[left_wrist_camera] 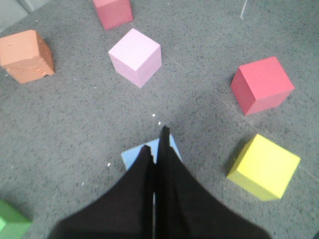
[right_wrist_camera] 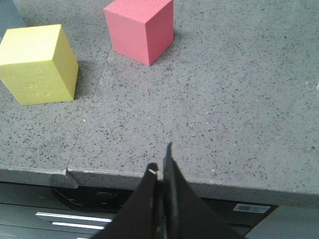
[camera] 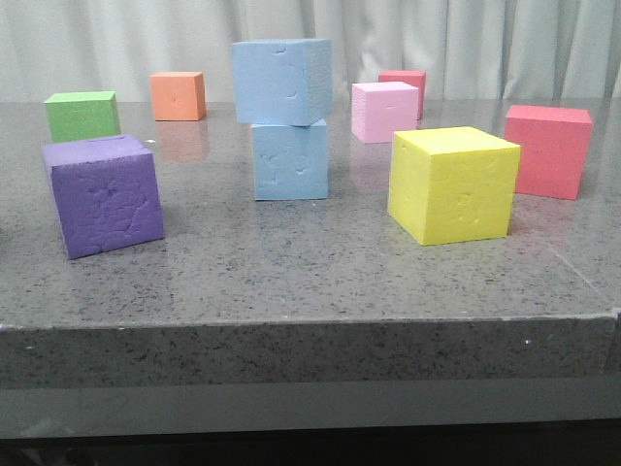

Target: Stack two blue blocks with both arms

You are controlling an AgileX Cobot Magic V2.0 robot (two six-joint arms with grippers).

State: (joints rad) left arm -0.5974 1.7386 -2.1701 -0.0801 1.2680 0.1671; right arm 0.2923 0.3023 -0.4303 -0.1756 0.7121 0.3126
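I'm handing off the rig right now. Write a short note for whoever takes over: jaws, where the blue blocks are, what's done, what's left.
Left gripper: jaws shut, empty, above the blue stack.
Right gripper: jaws shut, empty, over the table's near edge, away from the blocks.
Upper blue block sits on the lower blue block mid-table, twisted and overhanging to the left.
Done: stack made and released.
Left: probably nothing but checking that the stack holds.

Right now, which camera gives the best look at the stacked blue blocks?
The front view: both blue blocks show fully, one atop the other, twisted slightly. The left wrist view shows only a blue top behind the left gripper. The right wrist view shows just a bit of blue at its top left corner.
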